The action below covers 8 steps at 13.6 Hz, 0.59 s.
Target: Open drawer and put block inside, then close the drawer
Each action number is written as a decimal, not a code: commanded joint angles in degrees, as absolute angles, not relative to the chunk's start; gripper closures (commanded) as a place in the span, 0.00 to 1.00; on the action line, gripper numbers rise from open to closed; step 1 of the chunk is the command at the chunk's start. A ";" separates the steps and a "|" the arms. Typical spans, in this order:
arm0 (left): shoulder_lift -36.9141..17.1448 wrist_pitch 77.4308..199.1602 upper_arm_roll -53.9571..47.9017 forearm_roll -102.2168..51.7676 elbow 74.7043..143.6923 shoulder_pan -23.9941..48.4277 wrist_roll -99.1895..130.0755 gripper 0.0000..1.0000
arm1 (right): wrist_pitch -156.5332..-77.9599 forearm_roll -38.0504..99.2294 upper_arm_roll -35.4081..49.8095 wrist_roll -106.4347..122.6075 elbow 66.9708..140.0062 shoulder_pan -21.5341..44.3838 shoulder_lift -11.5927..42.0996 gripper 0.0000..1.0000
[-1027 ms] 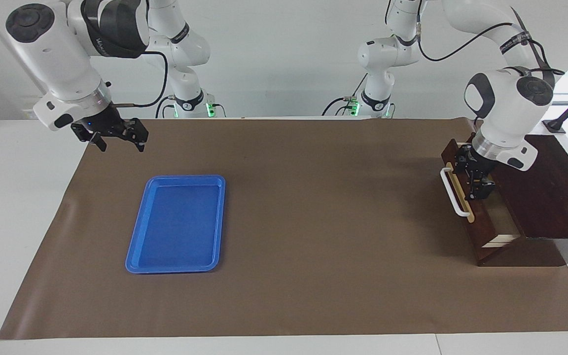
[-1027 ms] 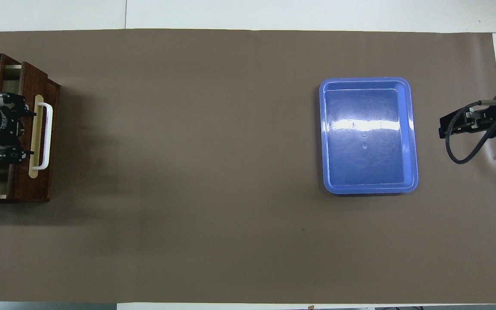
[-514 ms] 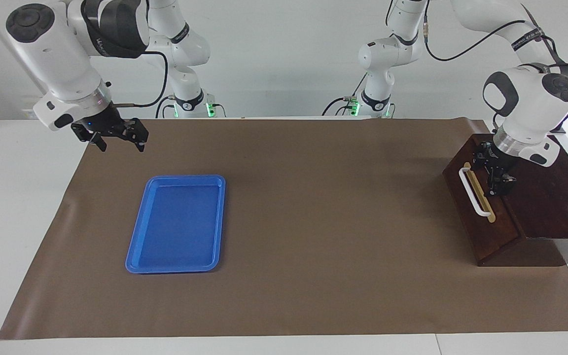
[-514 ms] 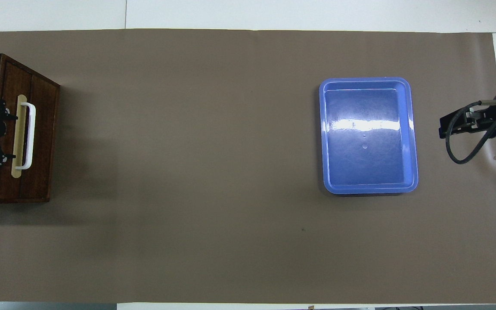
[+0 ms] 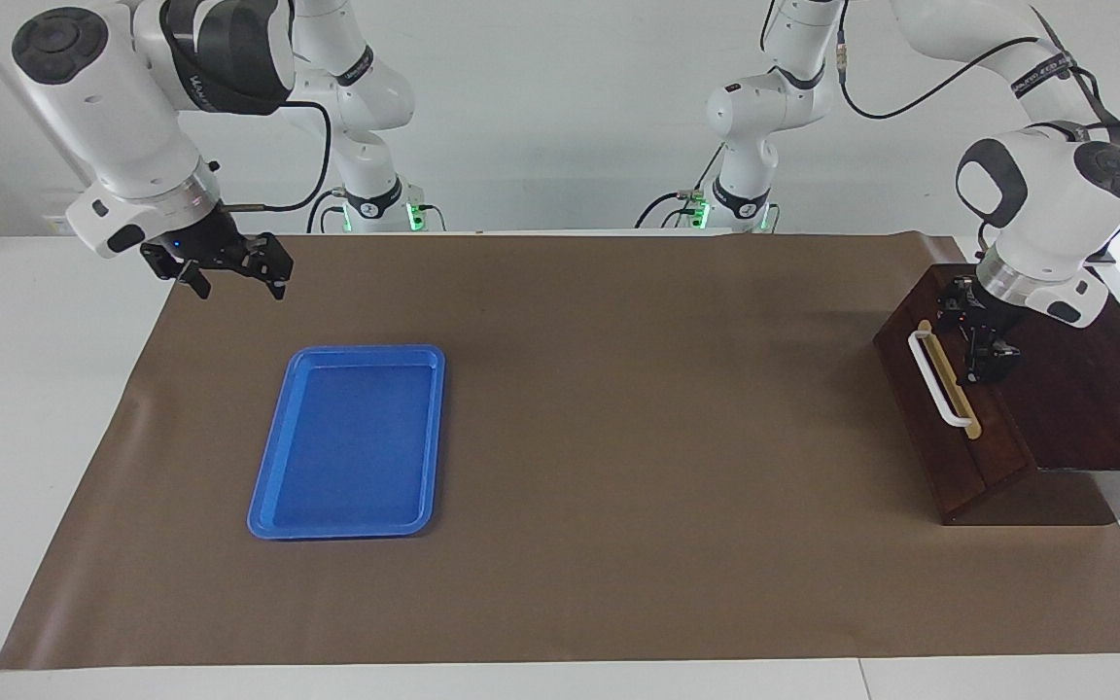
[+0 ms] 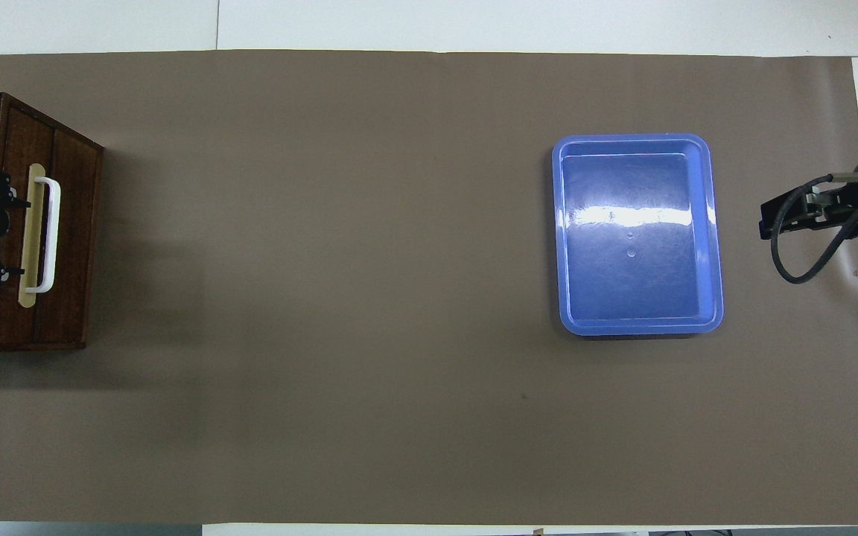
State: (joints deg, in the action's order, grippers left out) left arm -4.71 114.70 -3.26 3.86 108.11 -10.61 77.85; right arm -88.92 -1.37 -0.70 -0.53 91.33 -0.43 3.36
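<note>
The facing view shows the drawer (image 5: 949, 408) pushed flush into the dark wooden cabinet (image 5: 1095, 389) at the left arm's end of the table, its white handle (image 5: 939, 379) standing clear of the front panel; the left gripper (image 5: 983, 335) hangs over the cabinet's top edge just beside that handle, fingers spread wide and holding nothing; the right gripper (image 5: 229, 267) waits over the mat's edge at the right arm's end, near the robots, also spread wide and empty; the blue tray (image 5: 346, 442) lies bare on the brown mat (image 5: 618, 437), well apart from the cabinet; the block cannot be seen anywhere in either view, so its place cannot be told from these pictures, though a shut drawer and a bare tray suggest it sits inside; by that reading the closing step looks done, and the next move calls only for the left arm to lift clear of the cabinet without catching the handle.
</note>
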 commanded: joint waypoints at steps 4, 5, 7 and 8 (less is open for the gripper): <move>1.32 99.96 -3.78 4.05 103.20 -3.62 62.97 0.00 | -88.95 -0.97 -0.26 -1.23 92.46 -1.05 2.20 0.00; 1.23 97.67 -3.87 3.96 101.44 -2.91 59.28 0.00 | -88.95 -0.97 -0.26 -1.32 92.46 -1.05 2.20 0.00; 1.06 92.92 -3.96 0.38 97.14 -2.72 48.66 0.00 | -88.95 -0.97 -0.26 -1.32 92.46 -1.05 2.20 0.00; 0.45 90.90 -3.96 -1.21 94.94 -2.55 43.99 0.00 | -88.95 -0.97 -0.26 -1.32 92.46 -1.05 2.20 0.00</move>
State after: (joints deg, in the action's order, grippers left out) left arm 1.66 95.77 -4.64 1.59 99.82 -3.02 53.28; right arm -88.92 -1.37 -0.70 -0.53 91.33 -0.43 3.36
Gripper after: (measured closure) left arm 0.000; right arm 0.000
